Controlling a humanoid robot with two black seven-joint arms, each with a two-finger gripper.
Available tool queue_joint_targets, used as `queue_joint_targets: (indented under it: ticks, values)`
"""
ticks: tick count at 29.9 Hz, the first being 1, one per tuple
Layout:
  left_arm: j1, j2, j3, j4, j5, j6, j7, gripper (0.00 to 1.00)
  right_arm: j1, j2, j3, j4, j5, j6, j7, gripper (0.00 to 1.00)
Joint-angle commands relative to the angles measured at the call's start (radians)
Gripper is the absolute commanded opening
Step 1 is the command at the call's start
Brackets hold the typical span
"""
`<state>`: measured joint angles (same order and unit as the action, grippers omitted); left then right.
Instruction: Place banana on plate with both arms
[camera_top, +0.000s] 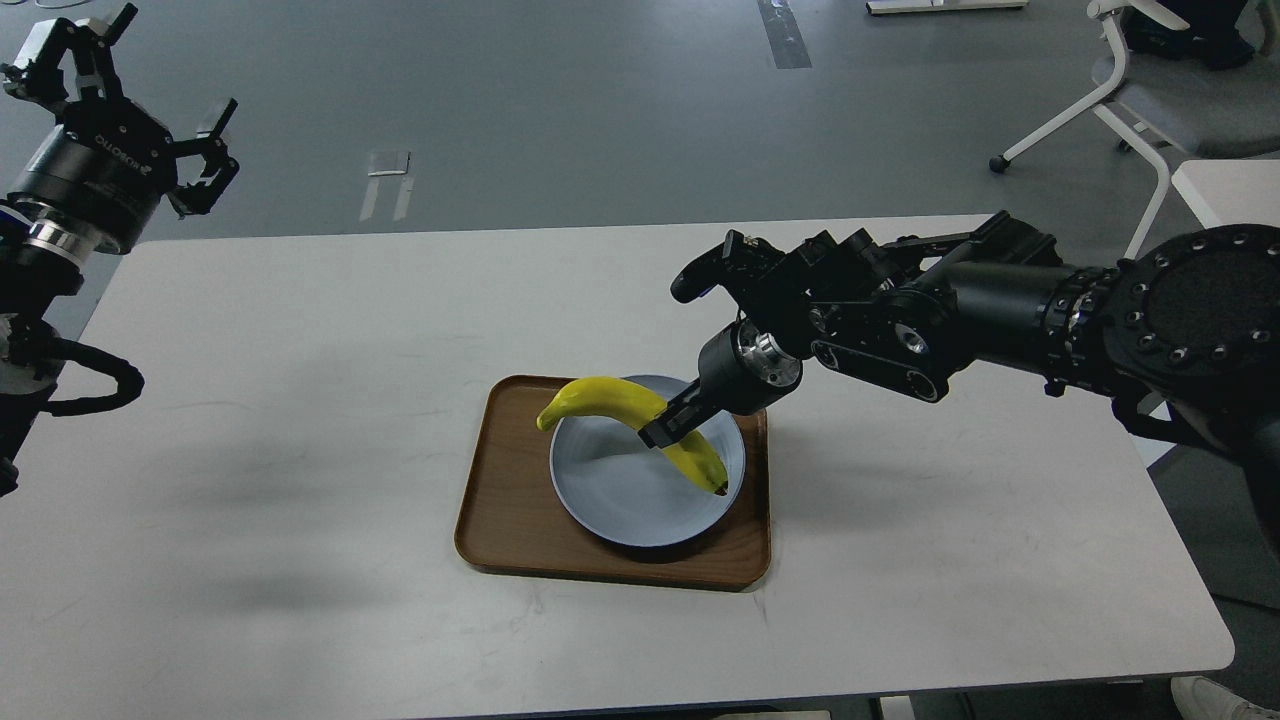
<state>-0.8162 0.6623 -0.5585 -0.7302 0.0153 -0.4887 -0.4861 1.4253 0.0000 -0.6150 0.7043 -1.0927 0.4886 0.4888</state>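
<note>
Banana (610, 397), curved, held over the plate (620, 495) on the wooden tray (500, 500); right gripper (668, 427) clamps its middle. Probably light, firm yet bruisable; mid-body is the balanced hold. Left gripper (110, 90) raised well apart, fingers spread, empty.

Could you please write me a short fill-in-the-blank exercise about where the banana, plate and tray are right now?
1. The right pincer is shut on the ____.
2. The plate sits on a brown wooden ____.
3. The banana is held above the ____.
4. The left pincer, raised at the table's far left corner, holds ____.

Missing words: banana; tray; plate; nothing
</note>
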Motion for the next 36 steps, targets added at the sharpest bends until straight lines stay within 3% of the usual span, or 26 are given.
queue_joint_targets:
  ticks: [1, 5, 8, 10, 17, 22, 29, 36]
  values:
    - [0.0, 0.0, -0.001, 0.0, 0.0, 0.0, 0.0, 0.98, 0.0, 0.0, 0.0, 0.0, 0.0, 0.0, 0.0, 0.36]
    - [0.0, -0.001, -0.001, 0.0, 0.0, 0.0, 0.0, 0.98, -0.008, 0.0, -0.011, -0.003, 0.005, 0.0, 0.0, 0.61]
    - [0.0, -0.001, 0.0, 0.0, 0.0, 0.0, 0.0, 0.98, -0.008, 0.0, -0.011, -0.006, 0.005, 0.0, 0.0, 0.63]
    - [0.0, 0.0, -0.001, 0.0, 0.0, 0.0, 0.0, 0.98, -0.008, 0.0, -0.011, -0.006, 0.005, 0.0, 0.0, 0.71]
    - [-0.001, -0.001, -0.001, 0.0, 0.0, 0.0, 0.0, 0.98, 0.009, -0.006, -0.008, -0.011, 0.02, 0.0, 0.0, 0.77]
    - [-0.001, -0.001, -0.001, 0.0, 0.0, 0.0, 0.0, 0.98, 0.075, -0.142, 0.056, -0.009, 0.16, 0.0, 0.0, 0.93]
    - [0.0, -0.013, 0.0, 0.0, 0.0, 0.0, 0.0, 0.98, 0.011, -0.383, 0.26, 0.0, 0.422, 0.0, 0.0, 0.95]
    - [0.003, -0.024, 0.011, 0.0, 0.006, 0.0, 0.001, 0.98, -0.282, -0.56, 0.597, 0.001, 0.774, 0.0, 0.0, 0.96]
